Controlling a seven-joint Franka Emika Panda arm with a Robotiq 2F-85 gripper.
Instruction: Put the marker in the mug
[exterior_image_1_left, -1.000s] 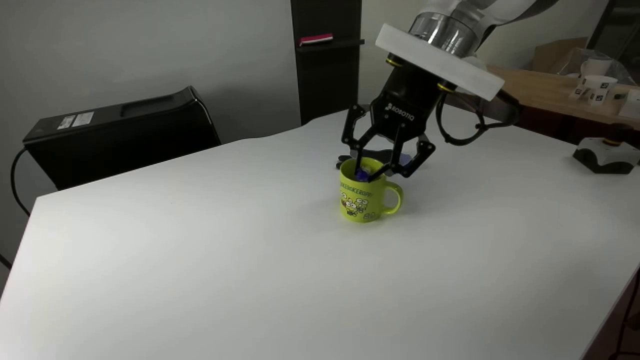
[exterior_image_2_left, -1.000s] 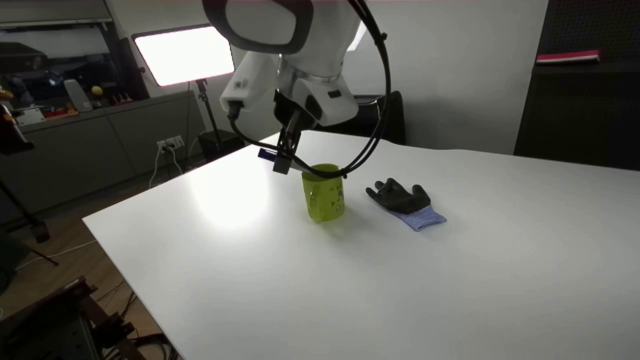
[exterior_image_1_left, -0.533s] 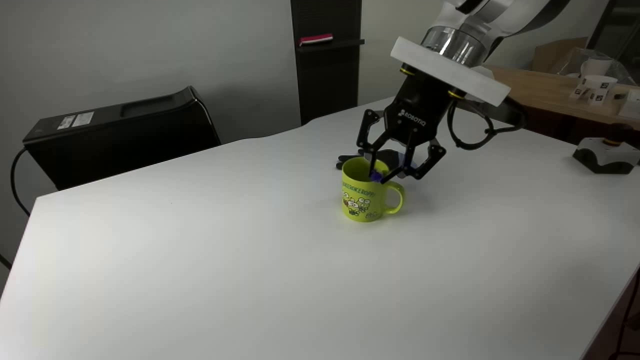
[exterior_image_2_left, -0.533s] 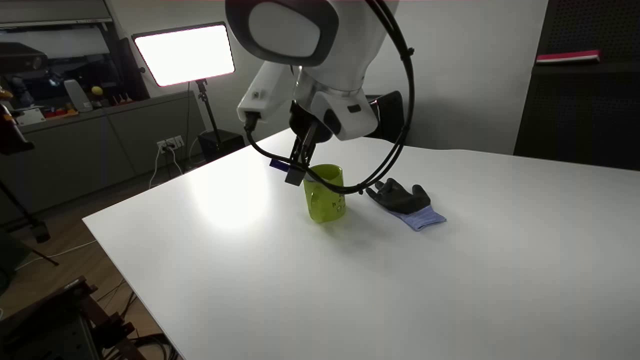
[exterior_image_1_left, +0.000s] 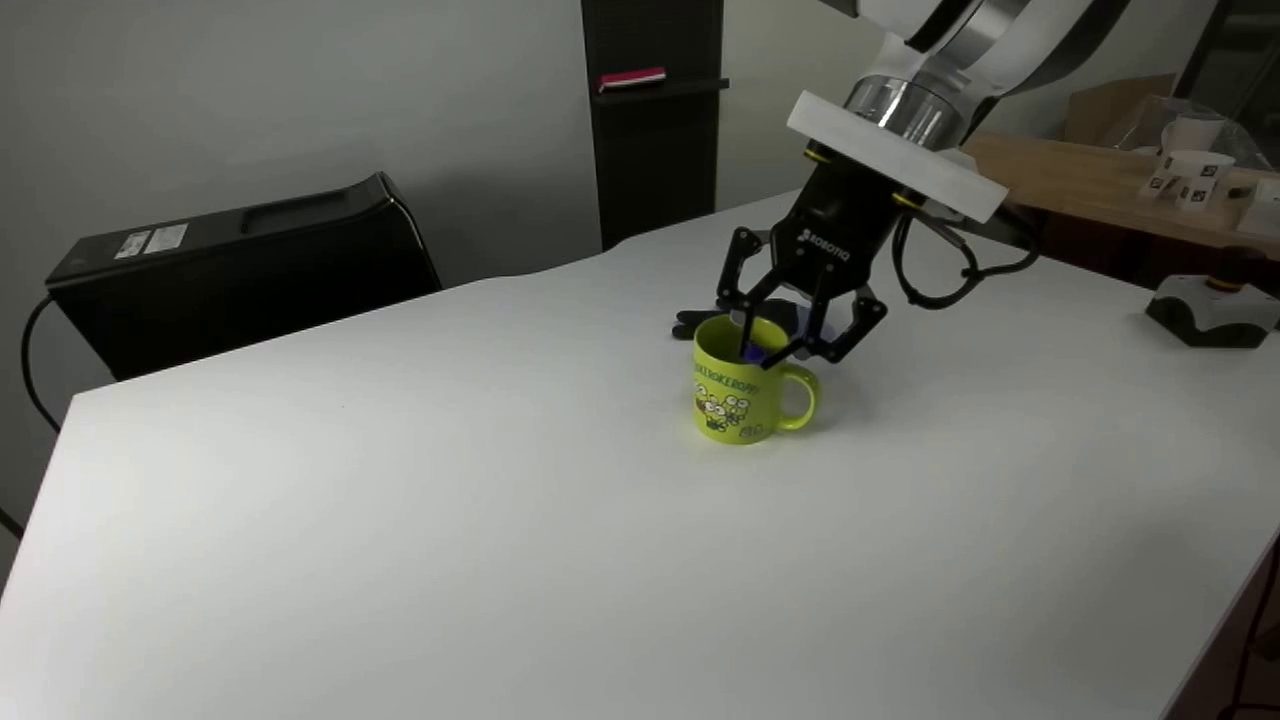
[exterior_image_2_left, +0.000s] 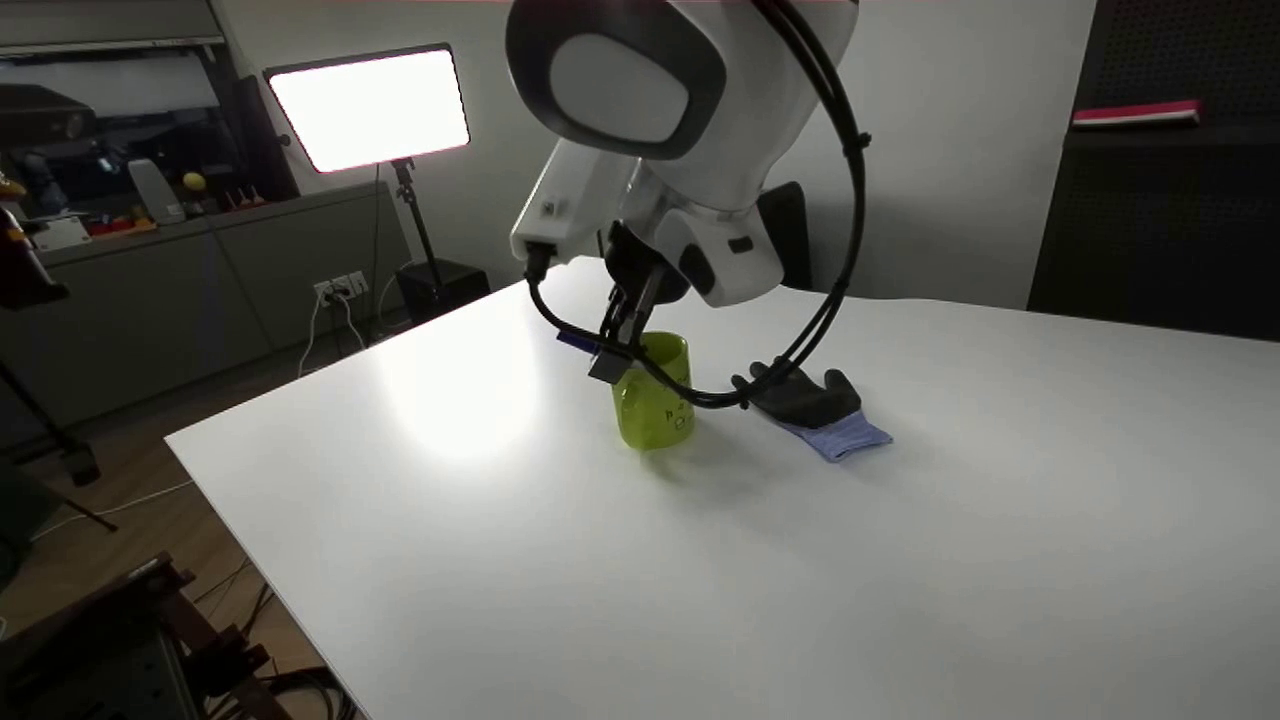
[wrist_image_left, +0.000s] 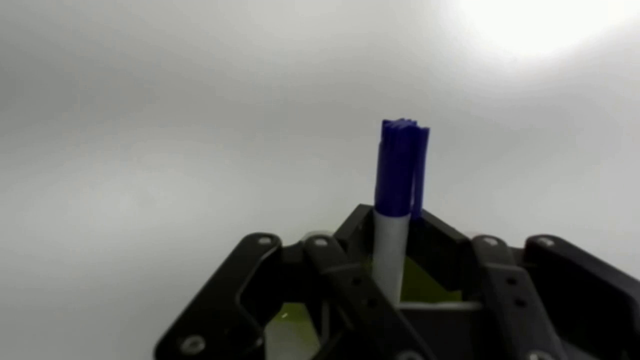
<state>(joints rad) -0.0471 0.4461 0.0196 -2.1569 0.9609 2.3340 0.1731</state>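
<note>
The lime-green mug stands upright on the white table, its dark print and loop handle in view. It also shows in an exterior view, partly behind the arm's cable. My gripper is at the mug's mouth and is shut on the marker. In the wrist view the fingertips press the white body just below the blue cap. The marker is tilted; its blue cap sticks out past the fingers, away from the mug. Its white end is hidden behind the gripper. Green mug wall shows behind the fingers.
A black glove with a blue cuff lies on the table near the mug. A black box stands beyond the table's far edge. A white-and-black device sits at the table's right. The arm's cable loops low near the mug.
My gripper, with the marker held, has moved to the right and lower in both exterior views. The mug has shifted slightly to the right in both. The glove has not moved.
</note>
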